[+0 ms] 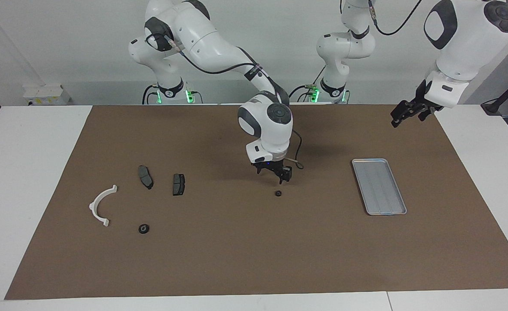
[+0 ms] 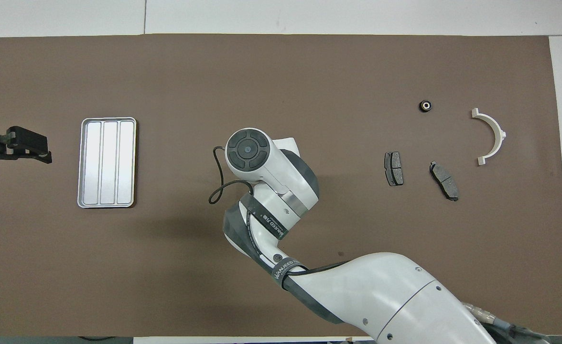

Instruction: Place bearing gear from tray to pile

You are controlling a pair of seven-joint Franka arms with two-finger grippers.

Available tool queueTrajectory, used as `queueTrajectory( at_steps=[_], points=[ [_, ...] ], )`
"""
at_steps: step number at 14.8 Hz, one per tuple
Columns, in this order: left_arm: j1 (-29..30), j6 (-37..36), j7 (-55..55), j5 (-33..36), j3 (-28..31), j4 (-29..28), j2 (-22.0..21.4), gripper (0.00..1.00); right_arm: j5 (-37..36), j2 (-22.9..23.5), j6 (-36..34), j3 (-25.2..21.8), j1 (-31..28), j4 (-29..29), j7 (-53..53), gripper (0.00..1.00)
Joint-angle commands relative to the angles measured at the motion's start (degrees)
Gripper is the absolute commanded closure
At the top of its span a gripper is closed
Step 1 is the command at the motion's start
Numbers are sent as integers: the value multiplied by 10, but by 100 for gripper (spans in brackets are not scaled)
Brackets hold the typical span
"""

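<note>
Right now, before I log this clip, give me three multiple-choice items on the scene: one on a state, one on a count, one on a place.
1. The tray is: A empty; B holding one gear; C holding two gears.
2. How many dark brake-pad pieces lie on the mat? A one; B two; C three.
3. The right pincer hangs over: A the tray; B the white bracket; C a small black gear on the mat.

Answers: 1 A, only its bare ridges show. 2 B, two pads lie side by side. 3 C, in the facing view the gear sits just below the pincer's tips.
</note>
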Motion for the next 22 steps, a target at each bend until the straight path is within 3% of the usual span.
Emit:
queueTrajectory(
  at_steps=[1,7,13,15,18,22],
  points=[
    [21,-3,10,-4,-22,-23,-18,0,-12,36,-17,4,-1,67,8,0],
    [23,25,10,-4,-29,-39,-31,0,-36,109,-25,2,2,148,8,0],
    [18,43,10,-5,-29,-55,-35,0,-38,115,-35,2,4,155,7,0],
    [18,45,8,-16,-26,-52,-33,0,-38,115,-35,0,3,156,7,8],
    [17,42,8,-18,-24,-51,-33,0,-37,117,-24,0,-2,157,7,42],
    [16,36,4,-17,-28,-51,-34,0,-35,117,-15,0,-3,156,8,66]
  ],
)
